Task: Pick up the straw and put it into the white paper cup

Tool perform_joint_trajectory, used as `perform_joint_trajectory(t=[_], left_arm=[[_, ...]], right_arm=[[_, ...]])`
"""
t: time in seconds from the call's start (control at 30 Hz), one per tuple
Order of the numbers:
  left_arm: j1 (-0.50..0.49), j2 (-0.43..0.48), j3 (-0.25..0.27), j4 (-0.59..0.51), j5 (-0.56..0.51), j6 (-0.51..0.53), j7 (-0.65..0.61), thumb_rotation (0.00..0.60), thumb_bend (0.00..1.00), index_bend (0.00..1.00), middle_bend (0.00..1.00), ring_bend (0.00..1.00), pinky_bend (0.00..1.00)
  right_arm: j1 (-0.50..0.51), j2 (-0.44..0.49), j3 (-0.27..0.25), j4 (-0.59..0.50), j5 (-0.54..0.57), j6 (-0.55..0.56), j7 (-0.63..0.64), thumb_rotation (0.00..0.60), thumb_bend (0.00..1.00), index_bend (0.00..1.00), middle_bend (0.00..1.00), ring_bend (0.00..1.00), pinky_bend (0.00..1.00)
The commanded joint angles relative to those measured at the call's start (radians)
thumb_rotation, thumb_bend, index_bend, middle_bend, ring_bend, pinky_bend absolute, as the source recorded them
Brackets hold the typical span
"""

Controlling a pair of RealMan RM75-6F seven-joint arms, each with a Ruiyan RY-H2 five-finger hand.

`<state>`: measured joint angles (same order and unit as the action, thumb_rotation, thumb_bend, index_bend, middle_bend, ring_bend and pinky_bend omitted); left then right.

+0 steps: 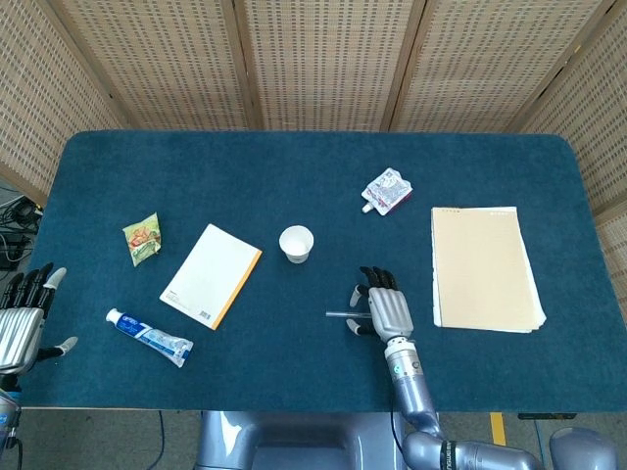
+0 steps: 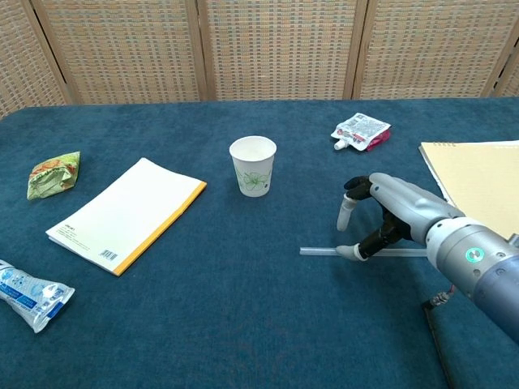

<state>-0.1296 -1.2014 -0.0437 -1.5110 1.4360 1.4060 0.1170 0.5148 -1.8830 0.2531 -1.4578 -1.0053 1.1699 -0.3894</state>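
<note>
cup [image 2: 253, 165]: a small green flower picture, no words
notebook [image 2: 126, 213]: a little barcode patch near one corner, too small to read
toothpaste tube [image 1: 149, 336]: print too blurry to read
pouch [image 2: 361, 130]: print too blurry to read

On the table [image 1: 294, 166], the paper cup [image 1: 296, 244] stands upright near the centre, with the notebook [image 1: 211, 275] lying flat to its left. Further left sits the snack packet [image 1: 142, 238], and nearer the front edge, the toothpaste tube [image 1: 149, 337]. Behind and to the right of the cup lies the pouch [image 1: 387, 190]; the writing pad [image 1: 484, 267] lies near the right edge. In front of the cup, slightly right, the straw [image 2: 324, 252] lies flat, the right hand [image 1: 384, 306] over it. The left hand [image 1: 22, 318] hangs off the table's left front corner.
</note>
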Motion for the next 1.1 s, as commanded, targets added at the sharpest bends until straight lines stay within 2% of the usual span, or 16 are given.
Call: perform_joint_trajectory(t=[0.03, 0.57, 1.1], left_arm=[[-0.001, -0.002, 0.001, -0.001, -0.001, -0.002, 0.005, 0.6, 0.0, 0.0, 0.0, 0.0, 0.0], [-0.006, -0.011, 0.0, 0.01, -0.014, -0.016, 0.014, 0.6, 0.0, 0.0, 0.0, 0.0, 0.0], [-0.008, -0.011, 0.001, 0.008, -0.018, -0.02, 0.015, 0.6, 0.0, 0.0, 0.0, 0.0, 0.0]], right_arm=[[0.003, -0.006, 0.001, 0.023, 0.005, -0.013, 0.016, 0.6, 0.42, 0.55, 0.19, 0.0, 0.0], [0.0, -0.02, -0.003, 0.085, -0.006, -0.034, 0.079, 0.6, 0.44, 0.6, 0.22, 0.0, 0.0], [0.002, -0.015, -0.007, 0.116, 0.005, -0.072, 0.098, 0.6, 0.48, 0.6, 0.22, 0.0, 0.0]])
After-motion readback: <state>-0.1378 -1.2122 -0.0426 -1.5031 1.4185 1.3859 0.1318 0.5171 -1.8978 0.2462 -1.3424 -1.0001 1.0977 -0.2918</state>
